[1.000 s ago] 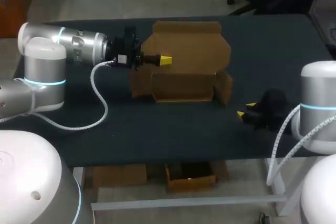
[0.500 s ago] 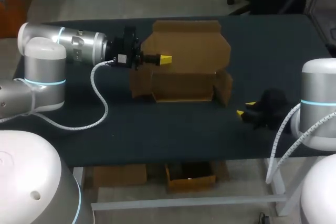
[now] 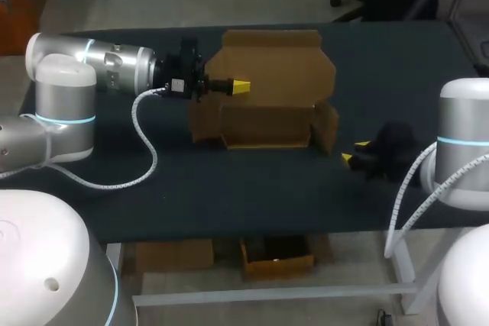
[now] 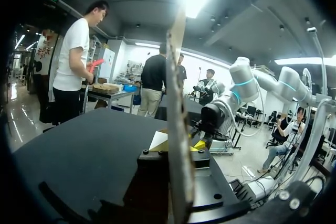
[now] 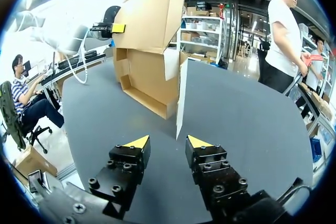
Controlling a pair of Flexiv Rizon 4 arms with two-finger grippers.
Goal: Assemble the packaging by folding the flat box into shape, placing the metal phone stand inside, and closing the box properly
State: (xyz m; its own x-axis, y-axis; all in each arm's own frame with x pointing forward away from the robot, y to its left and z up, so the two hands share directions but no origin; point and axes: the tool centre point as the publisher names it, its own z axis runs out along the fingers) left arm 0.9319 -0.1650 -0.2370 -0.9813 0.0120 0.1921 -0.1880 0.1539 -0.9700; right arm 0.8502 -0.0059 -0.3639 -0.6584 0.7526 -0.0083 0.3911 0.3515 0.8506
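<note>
Cardboard box (image 3: 266, 124) is sitting open at the middle of the table (image 3: 229, 181), its lid flap (image 3: 275, 66) standing upright. Left gripper (image 3: 238, 86) is clamping that flap's edge between its 2 yellow tips. Right gripper (image 3: 353, 152) is hanging near the box's right end, not touching it, fingers spread apart.

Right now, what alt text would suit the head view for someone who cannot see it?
A half-folded brown cardboard box sits on a dark table, its raised lid pinched at the edge by the left arm's yellow-tipped hand. The right hand is open to its right, holding nothing.
</note>
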